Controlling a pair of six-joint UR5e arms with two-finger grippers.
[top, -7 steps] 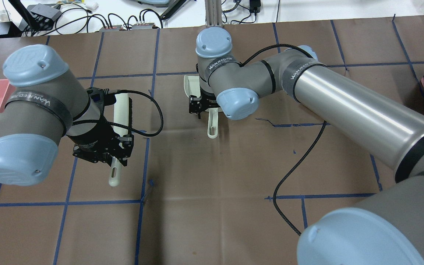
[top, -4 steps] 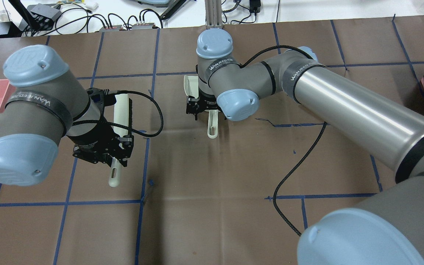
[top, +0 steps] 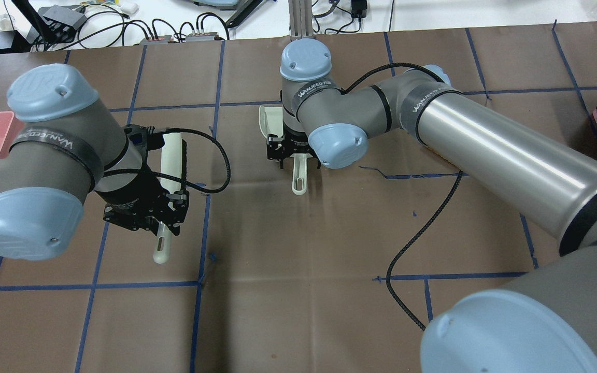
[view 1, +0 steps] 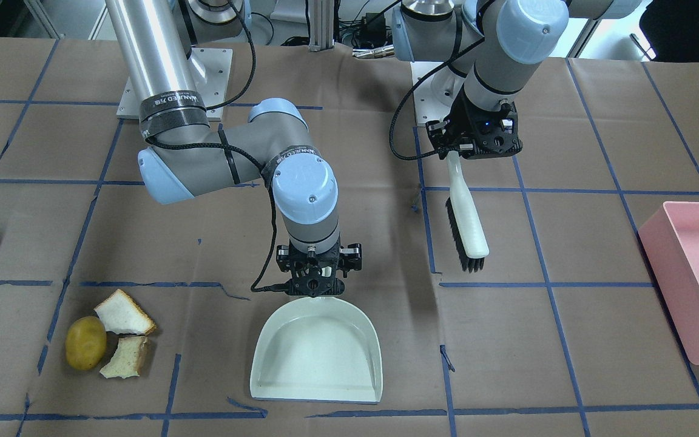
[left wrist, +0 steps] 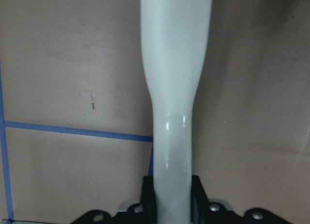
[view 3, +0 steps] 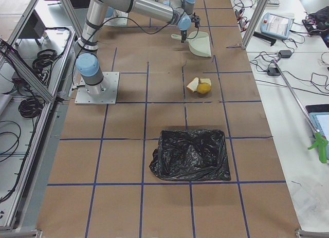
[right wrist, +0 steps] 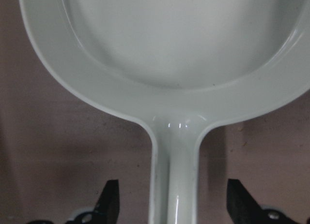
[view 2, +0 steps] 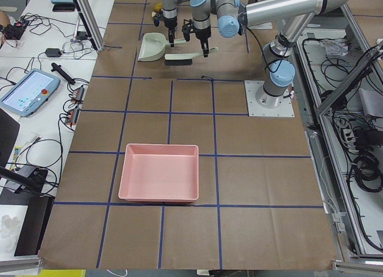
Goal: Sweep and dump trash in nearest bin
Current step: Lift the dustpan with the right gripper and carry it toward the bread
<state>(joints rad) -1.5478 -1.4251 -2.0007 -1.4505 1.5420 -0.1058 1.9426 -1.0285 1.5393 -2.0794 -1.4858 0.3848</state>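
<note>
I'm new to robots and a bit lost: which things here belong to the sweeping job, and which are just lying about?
For the job: potato, two bread pieces, dustpan, brush, black bag (probably the nearest bin).

Lying about: pink tray at the table's far end, tablet on the side bench.

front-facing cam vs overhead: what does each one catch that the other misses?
Front-facing only: the potato, two bread pieces, the brush bristles, and the whole empty pan of the dustpan. Overhead only: the slotted handle ends of brush and dustpan sticking out past the grippers; the trash does not appear there. Both: left gripper on the brush handle, right gripper over the dustpan handle, and the pink bin.
</note>
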